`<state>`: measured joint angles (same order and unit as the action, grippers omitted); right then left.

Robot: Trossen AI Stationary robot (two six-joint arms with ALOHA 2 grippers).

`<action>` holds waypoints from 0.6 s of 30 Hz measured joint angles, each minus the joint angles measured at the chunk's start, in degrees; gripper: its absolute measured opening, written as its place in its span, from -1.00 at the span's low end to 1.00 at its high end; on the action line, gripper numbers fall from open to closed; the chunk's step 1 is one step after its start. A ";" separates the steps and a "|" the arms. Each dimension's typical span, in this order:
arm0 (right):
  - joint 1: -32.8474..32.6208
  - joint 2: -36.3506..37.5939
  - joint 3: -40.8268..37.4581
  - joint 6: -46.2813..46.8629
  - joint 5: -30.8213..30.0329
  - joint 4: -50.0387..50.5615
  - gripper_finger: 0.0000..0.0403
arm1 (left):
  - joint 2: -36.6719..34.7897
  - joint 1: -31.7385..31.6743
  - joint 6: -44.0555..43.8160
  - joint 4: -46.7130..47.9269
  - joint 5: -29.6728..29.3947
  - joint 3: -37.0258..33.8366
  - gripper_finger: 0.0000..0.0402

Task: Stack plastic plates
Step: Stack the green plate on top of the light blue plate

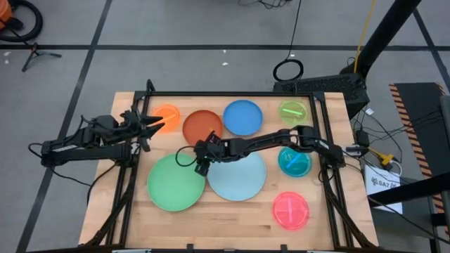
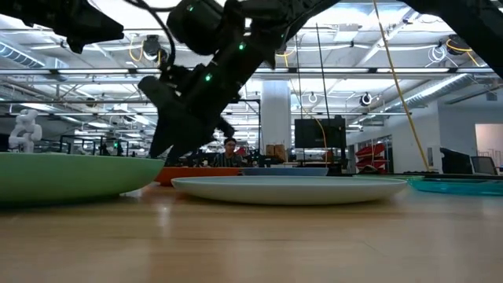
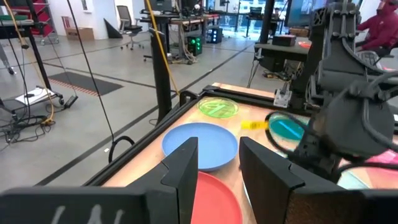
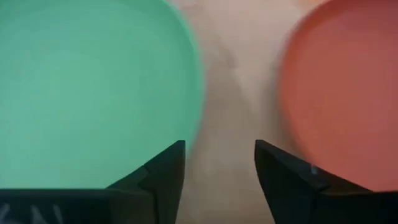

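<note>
Eight plates lie apart on the wooden table (image 1: 232, 218): large green (image 1: 176, 184) and light blue (image 1: 239, 176), rust-red (image 1: 202, 125), blue (image 1: 242, 117), orange (image 1: 169, 112), lime (image 1: 293, 111), teal (image 1: 294, 161) and pink (image 1: 290, 209). My right gripper (image 1: 199, 166) is open and points down over the bare gap between the green plate (image 4: 93, 87) and the rust-red plate (image 4: 342, 87). It touches neither. My left gripper (image 1: 156, 125) is open and hovers beside the orange plate, facing the blue plate (image 3: 200, 144).
A dark metal frame (image 1: 232, 93) borders the table's far edge and sides. The right arm (image 1: 281, 137) stretches across the table's middle, above the light blue plate's far rim. Bare wood shows along the near edge. A person (image 2: 229, 149) sits far behind the table.
</note>
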<state>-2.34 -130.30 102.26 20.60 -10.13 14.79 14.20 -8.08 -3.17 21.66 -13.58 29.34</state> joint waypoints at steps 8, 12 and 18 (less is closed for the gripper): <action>-0.01 -0.96 0.00 1.57 -0.18 -0.55 -0.09 | 0.00 0.02 0.09 0.60 0.00 0.00 -0.38; -0.01 -0.96 0.00 1.33 -0.13 -1.29 -0.13 | -0.02 0.02 0.07 0.60 0.00 0.00 -0.38; -0.03 -0.96 0.00 1.27 -0.11 -1.87 -0.14 | -0.01 0.02 0.05 0.62 0.00 0.00 -0.38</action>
<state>-2.37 -131.26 102.26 21.87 -10.24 12.92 14.19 -8.05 -3.11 22.28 -13.58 29.34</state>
